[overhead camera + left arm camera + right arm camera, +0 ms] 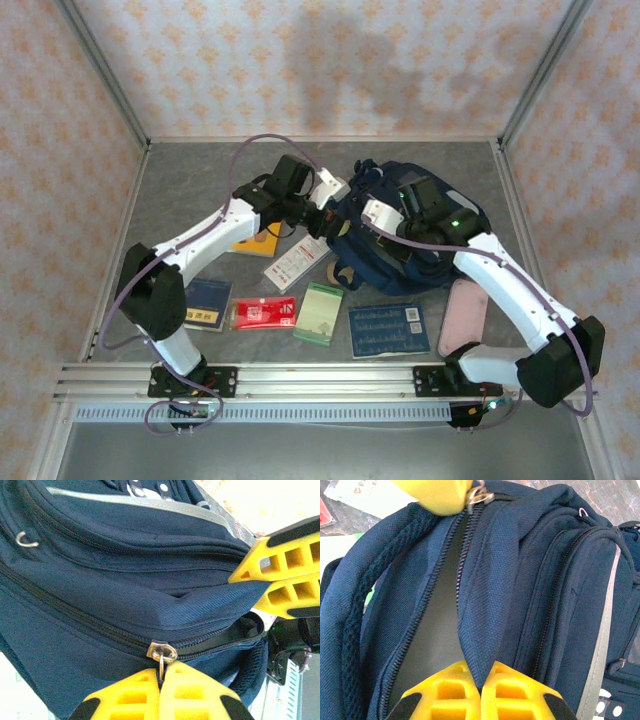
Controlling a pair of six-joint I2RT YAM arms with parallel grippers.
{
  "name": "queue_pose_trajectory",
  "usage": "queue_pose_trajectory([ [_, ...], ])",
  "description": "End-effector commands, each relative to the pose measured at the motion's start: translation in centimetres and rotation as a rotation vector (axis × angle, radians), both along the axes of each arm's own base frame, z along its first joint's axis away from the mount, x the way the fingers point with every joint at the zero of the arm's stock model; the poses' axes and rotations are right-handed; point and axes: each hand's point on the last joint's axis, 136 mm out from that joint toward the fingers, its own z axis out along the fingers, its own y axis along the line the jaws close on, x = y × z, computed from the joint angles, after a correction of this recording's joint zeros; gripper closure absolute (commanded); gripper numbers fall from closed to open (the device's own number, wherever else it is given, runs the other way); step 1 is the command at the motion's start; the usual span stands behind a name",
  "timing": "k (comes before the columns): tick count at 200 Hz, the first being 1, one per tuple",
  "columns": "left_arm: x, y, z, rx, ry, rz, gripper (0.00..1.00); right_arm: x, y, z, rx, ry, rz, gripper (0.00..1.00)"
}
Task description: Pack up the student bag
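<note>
The bag (365, 268) lay toward the right middle of the bench (200, 180), under both wrists. Our left gripper (161, 672) was closed tight on the zip pull (162, 654). Our right gripper (481, 677) was pinched narrow on the fabric lip beside the zip. The zip's line ran from one gripper to the other, parted between them and closed beyond the pull. We judged that opening it further meant drawing the pull away from the right gripper. The left arm reached rightward across the bench, and the right arm folded left over the bag.
</note>
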Motion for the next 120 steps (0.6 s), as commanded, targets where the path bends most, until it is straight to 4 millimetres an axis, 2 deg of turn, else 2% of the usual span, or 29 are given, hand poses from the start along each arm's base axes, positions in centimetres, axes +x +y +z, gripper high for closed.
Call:
queue_pose_trajectory([
  [1,4.1,3.2,-0.6,0.066,-0.052,0.084,1.0,-2.6,-1.6,0.0,-0.062,0.019,0.047,1.0],
  [56,7.3,4.4,-3.0,0.11,-0.017,0.127,1.0,-3.0,-1.6,0.3,-0.076,0.003,0.08,1.0],
  [80,9.0,4.0,-3.0,0.092,-0.036,0.145,1.0,-3.2,-1.3,-0.1,-0.094,0.004,0.107,1.0],
  [84,9.4,3.9,-4.2,0.1,-0.015,0.147,1.0,-3.2,-1.3,-0.2,-0.098,0.001,0.109,1.0],
  [120,12.1,3.0,-6.8,0.118,0.026,0.161,1.0,-2.3,-0.8,0.8,-0.088,-0.045,0.112,1.0],
])
